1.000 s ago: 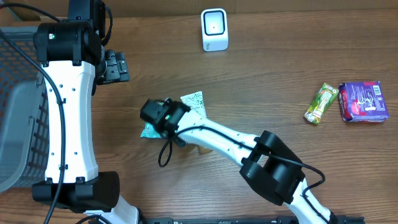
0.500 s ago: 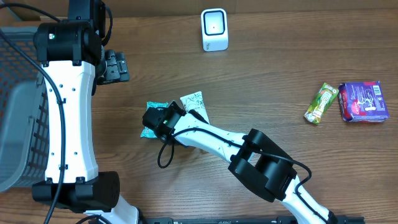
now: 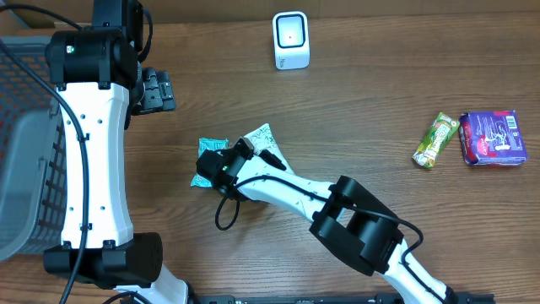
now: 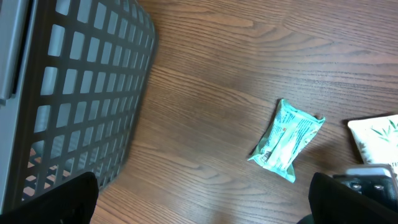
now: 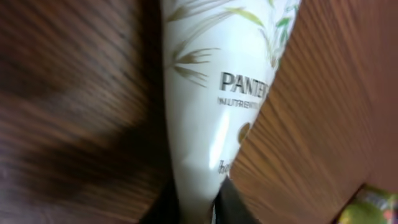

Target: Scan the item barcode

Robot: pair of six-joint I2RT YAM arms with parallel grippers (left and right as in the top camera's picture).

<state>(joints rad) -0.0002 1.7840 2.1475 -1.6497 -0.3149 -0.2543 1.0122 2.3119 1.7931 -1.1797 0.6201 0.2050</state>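
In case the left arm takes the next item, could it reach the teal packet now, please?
Probably yes: the left gripper is open with bare table between it and the teal packet. The right gripper, pinching the white tube, sits beside the packet and might crowd it.

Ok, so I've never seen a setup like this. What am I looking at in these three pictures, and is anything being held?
These are two white robot arms, a left arm and a right arm, at a wooden table. Each ends in a two-finger gripper. One picture looks down from above; the other two come from a small camera on each wrist. On the table lie a white scanner, a teal packet, a green snack bar and a purple packet. A grey basket stands at the left edge. The right gripper pinches a white Pantene tube. The left gripper is open and holds nothing.
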